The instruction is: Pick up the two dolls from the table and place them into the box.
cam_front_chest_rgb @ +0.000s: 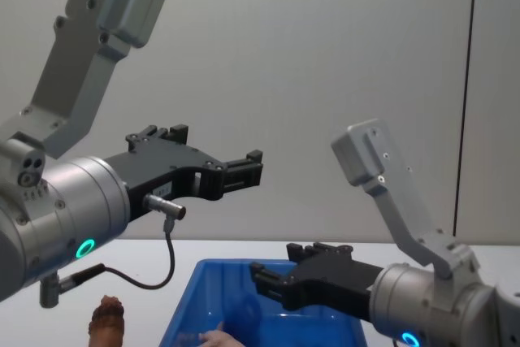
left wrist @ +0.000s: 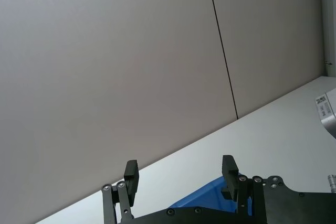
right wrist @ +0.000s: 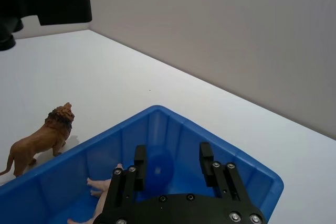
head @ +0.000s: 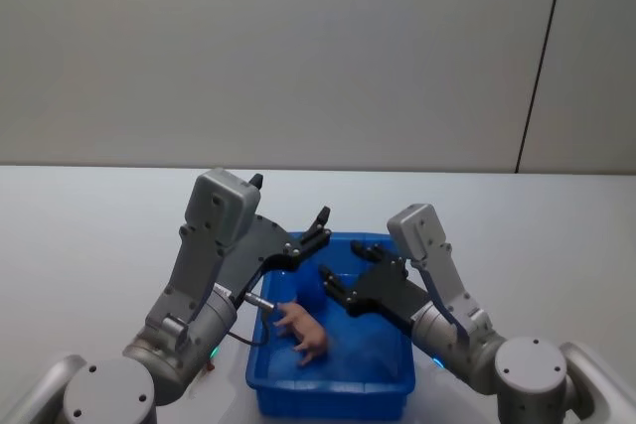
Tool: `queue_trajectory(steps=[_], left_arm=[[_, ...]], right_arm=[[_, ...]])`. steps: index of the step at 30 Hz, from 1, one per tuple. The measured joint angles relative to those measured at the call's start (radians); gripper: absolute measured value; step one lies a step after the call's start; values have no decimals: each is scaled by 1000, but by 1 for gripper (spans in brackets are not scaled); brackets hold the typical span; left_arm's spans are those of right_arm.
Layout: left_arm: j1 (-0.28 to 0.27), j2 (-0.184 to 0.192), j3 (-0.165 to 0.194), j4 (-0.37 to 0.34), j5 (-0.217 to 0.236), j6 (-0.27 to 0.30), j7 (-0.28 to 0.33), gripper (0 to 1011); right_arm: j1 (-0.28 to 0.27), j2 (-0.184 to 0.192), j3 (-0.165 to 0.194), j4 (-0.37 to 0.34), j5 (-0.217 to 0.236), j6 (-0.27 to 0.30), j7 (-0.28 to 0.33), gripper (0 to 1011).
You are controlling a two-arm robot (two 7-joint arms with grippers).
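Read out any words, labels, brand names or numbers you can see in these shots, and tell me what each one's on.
White label on the grey arm housing, left wrist view: printed lines, too small to read.
Nothing else here carries readable text.

Surface finishes: bin, figures, grippers
box (head: 333, 399): smooth glossy blue plastic, sheen on the rim; lion doll (right wrist: 39, 142): matt brown, rough-textured mane; pink doll (head: 303, 330): smooth, slightly shiny limbs; left gripper (left wrist: 180, 165) and right gripper (right wrist: 172, 150): matt black, bright metal screw heads; tabletop (right wrist: 105, 77): smooth matt white.
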Motion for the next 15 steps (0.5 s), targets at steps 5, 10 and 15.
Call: queue_trajectory(steps=[5, 10, 15], left_arm=[[0, 0, 0, 0, 0, 0, 0, 1001], [0, 0, 0, 0, 0, 0, 0, 1001], [0, 0, 0, 0, 0, 0, 0, 1001]], right_arm=[[10, -5, 0, 13, 3, -10, -6, 708], [4, -2, 4, -2, 17, -14, -18, 876], [-16, 10, 12, -40, 34, -15, -29, 986]])
